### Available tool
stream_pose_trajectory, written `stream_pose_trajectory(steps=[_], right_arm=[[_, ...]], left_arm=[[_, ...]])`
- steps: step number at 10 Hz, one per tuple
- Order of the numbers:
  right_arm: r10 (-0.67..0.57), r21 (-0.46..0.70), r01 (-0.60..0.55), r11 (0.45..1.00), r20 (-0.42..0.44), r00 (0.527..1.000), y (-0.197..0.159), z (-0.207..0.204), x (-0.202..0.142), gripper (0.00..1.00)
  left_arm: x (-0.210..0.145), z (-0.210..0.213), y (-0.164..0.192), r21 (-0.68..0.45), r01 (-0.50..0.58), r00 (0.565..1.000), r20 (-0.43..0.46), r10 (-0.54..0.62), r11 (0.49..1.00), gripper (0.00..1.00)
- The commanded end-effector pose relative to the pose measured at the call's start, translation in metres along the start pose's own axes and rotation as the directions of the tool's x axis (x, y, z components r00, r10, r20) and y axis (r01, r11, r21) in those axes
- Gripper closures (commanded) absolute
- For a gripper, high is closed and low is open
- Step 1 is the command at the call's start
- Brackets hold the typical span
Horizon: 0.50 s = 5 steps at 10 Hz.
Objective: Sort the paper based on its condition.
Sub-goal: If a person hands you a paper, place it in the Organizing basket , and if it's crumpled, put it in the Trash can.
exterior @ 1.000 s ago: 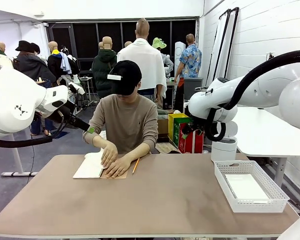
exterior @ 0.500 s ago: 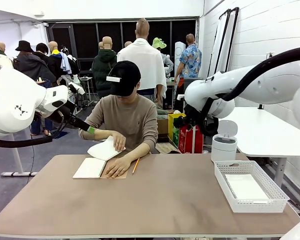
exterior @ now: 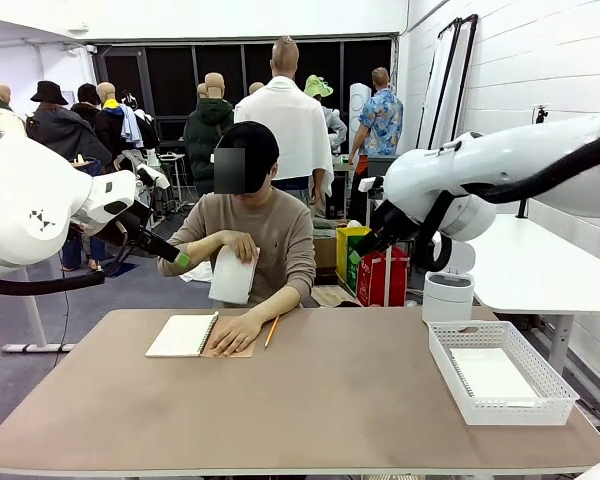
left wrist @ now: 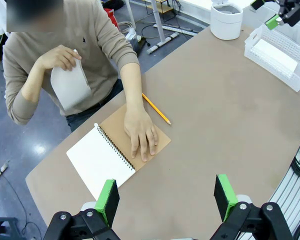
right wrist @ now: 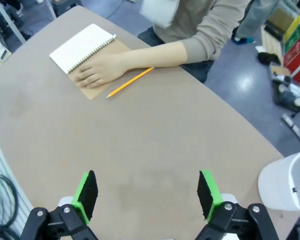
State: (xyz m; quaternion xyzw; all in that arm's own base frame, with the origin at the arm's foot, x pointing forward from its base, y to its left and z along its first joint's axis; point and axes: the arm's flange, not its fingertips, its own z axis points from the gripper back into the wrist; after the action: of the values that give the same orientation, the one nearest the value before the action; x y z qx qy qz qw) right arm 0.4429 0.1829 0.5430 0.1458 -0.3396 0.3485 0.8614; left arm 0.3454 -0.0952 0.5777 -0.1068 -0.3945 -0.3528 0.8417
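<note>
Left gripper (left wrist: 166, 195) and right gripper (right wrist: 146, 192) spread wide, grasping nothing. Upper left: paper (exterior: 232, 275) lifted in a hand (exterior: 236, 244) (other hand (exterior: 238, 331) pressing the notebook (exterior: 183, 335)).

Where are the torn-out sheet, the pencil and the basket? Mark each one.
torn-out sheet (exterior: 232, 275): front view, middle of the page.
pencil (left wrist: 156, 109): left wrist view, mid-shaft.
basket (exterior: 500, 412): front view, near wall.

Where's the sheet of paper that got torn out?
In the front view, the paper is off the table, held up in the person's hand, above the open notebook left of centre.
</note>
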Motion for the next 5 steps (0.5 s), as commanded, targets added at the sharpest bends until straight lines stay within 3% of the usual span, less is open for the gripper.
stream_pose_trajectory(steps=[1, 5], right_arm=[[0.049, -0.011, -0.049, 0.999, 0.035, 0.998, 0.0106, 0.0052, -0.0193, 0.00], [0.064, 0.059, -0.067, 0.996, 0.051, 0.997, 0.0169, 0.0089, -0.0215, 0.00]], left_arm=[[-0.0012, 0.0001, 0.0002, -0.012, 0.004, 1.000, 0.000, -0.004, 1.000, 0.00], [-0.0012, 0.0001, 0.0002, -0.012, 0.004, 1.000, 0.000, -0.004, 1.000, 0.00]])
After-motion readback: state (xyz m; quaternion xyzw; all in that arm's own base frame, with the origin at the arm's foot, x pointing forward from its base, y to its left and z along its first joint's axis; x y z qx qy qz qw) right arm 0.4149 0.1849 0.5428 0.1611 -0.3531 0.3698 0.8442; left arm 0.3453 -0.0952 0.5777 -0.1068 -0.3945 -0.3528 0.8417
